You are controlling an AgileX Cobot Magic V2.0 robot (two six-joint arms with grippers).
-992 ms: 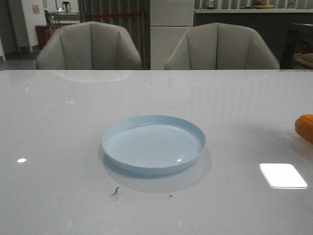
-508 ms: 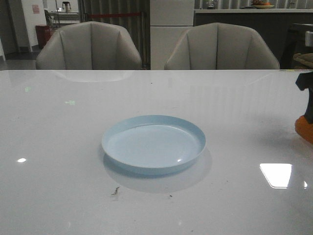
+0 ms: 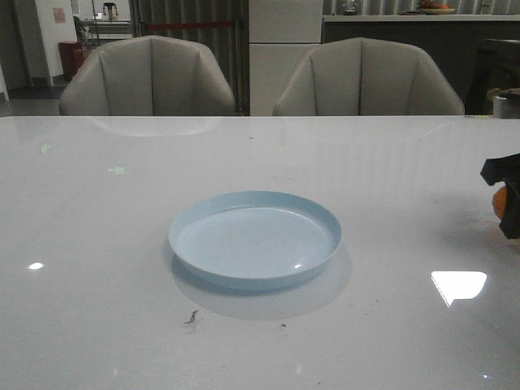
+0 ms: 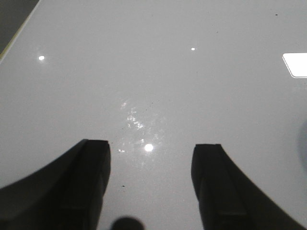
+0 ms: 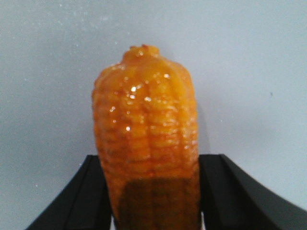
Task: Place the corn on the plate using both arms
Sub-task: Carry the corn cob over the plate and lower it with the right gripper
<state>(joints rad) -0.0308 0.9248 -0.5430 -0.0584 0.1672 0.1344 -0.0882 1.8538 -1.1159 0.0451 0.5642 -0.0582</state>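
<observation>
A pale blue plate [image 3: 255, 238] sits near the middle of the white table [image 3: 97, 309]. At the table's right edge a dark gripper [image 3: 508, 199] stands over a bit of orange corn [image 3: 498, 201]. Two grey chairs [image 3: 148, 75] stand beyond the far edge.

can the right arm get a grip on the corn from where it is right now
Probably yes. The corn already lies between the right gripper's open fingers, with nothing blocking; whether they touch it is unclear.
</observation>
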